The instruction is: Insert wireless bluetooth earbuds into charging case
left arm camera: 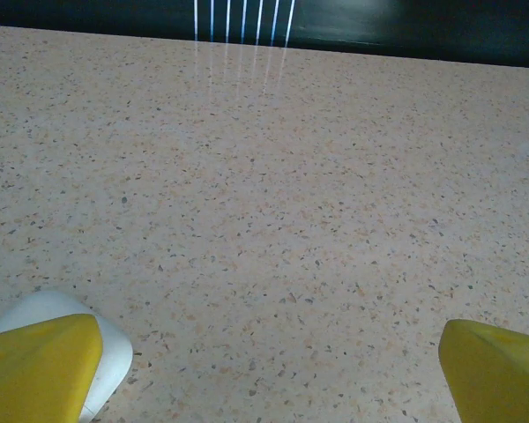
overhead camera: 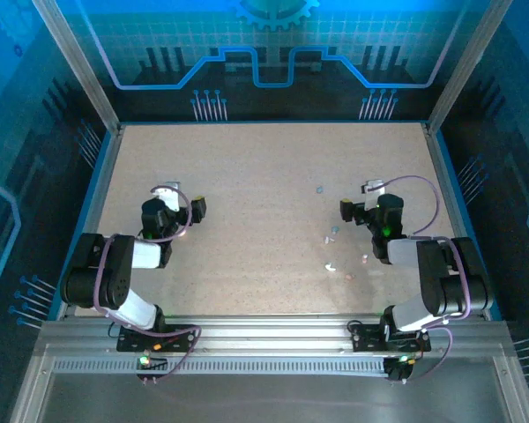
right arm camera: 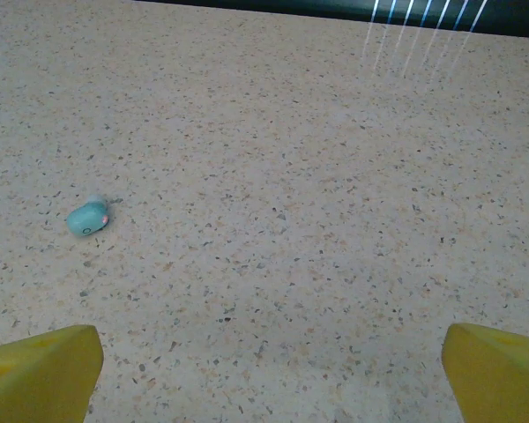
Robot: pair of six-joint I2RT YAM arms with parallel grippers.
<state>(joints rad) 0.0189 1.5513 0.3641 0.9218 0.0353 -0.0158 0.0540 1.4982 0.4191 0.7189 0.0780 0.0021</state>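
Several tiny earbuds lie scattered on the speckled table right of centre: a pale blue one (overhead camera: 318,188), another (overhead camera: 333,231), a whitish one (overhead camera: 331,266) and a pinkish one (overhead camera: 364,259). In the right wrist view the pale blue earbud (right arm camera: 88,218) rests far to the left and ahead of my right gripper (right arm camera: 269,361), which is open over bare table. My left gripper (left arm camera: 269,361) is open too. A white rounded charging case (left arm camera: 106,348) pokes out from under its left finger (left arm camera: 40,366) and is mostly hidden by it. Both grippers (overhead camera: 167,192) (overhead camera: 375,189) point at the far wall.
A raised blue rim (overhead camera: 101,176) borders the table on the left, right and far sides. Rows of white pins (overhead camera: 207,106) (overhead camera: 379,106) stand on the dark far wall. Open tabletop stretches ahead of both grippers.
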